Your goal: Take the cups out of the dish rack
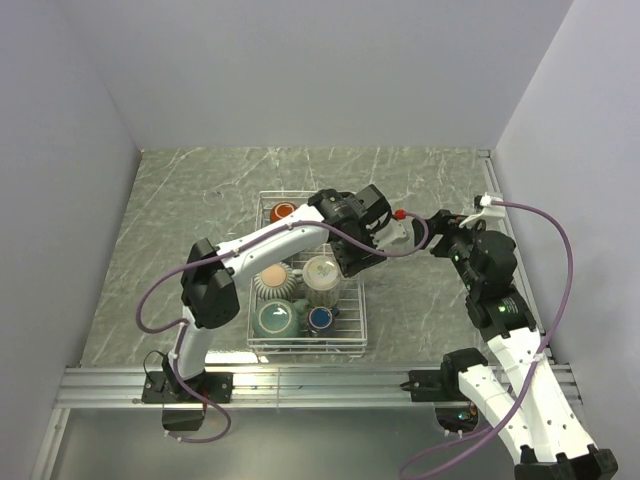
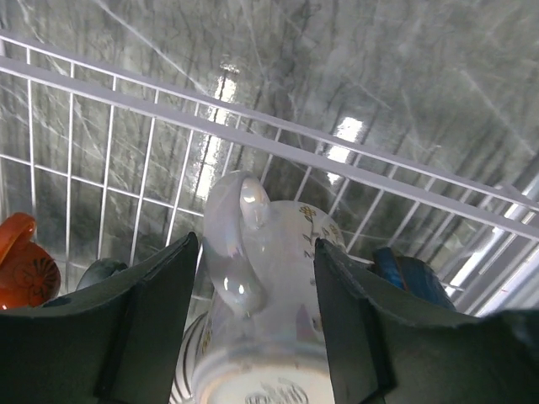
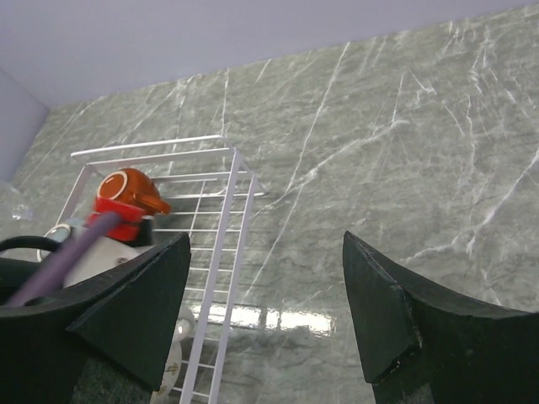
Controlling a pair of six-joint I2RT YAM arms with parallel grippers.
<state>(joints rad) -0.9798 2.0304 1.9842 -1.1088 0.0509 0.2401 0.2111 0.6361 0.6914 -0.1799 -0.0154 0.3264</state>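
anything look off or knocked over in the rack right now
One thing: in the dish rack, the white floral mug between the open left gripper fingers shows its base to the wrist camera with its handle uppermost, so it is tipped or inverted, not standing mouth up. Nothing looks spilled or broken.

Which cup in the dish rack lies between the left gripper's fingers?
The pearly white flower-print mug, framed by the left gripper with its handle towards the wrist camera. The orange mug and the blue cup sit off to either side.
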